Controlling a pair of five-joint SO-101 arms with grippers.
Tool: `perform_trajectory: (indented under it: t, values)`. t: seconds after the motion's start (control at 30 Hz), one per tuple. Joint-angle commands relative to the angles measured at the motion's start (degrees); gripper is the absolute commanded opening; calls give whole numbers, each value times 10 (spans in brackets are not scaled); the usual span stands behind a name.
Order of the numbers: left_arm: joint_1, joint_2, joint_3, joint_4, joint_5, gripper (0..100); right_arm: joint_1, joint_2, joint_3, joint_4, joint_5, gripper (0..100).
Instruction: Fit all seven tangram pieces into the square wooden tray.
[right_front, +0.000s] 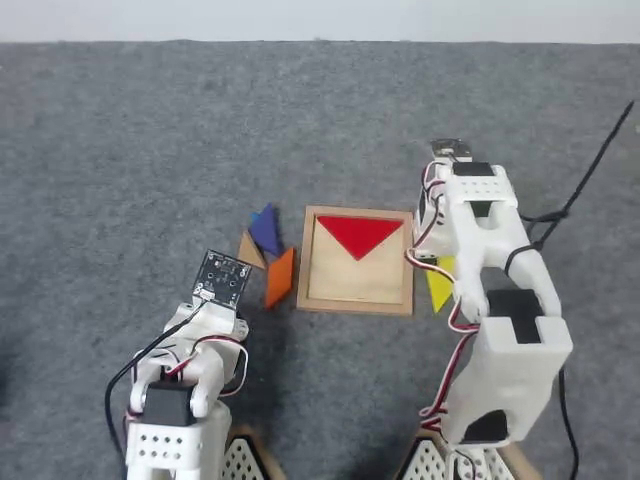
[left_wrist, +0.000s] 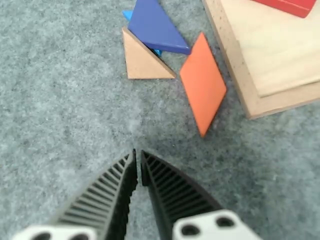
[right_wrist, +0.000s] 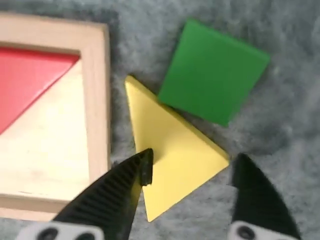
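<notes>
Gaping right claw (right_wrist: 193, 164): spread wide over yellow triangle (right_wrist: 170, 145), 3 o'clock of tray (right_front: 355, 307)
Left claw (left_wrist: 138, 157): pinched closed over tabletop (left_wrist: 60, 125)

High camera above the arms' end, looking steeply down over the grey tabletop (right_front: 140, 130), left wrist camera low, off the left edge of the wooden tray (left_wrist: 239, 65), right wrist camera nearer, over its right edge, tray shared by all.
</notes>
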Motion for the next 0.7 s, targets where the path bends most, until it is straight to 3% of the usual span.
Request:
perform_trajectory:
  t: [0.0,0.1,0.33,0.67]
  values:
    - [-2,-10,-7,2,4,15,-21,-16,11,-8,23,397]
    - [-2,-10,-7,2,4,15,-21,-51,35,-13,40,427]
    - [-2,-10,-7,2,4,15,-38,-182,185,-129,59,381]
    - [-2,-10,-7,2,4,15,-35,-98,139,-147,105,380]
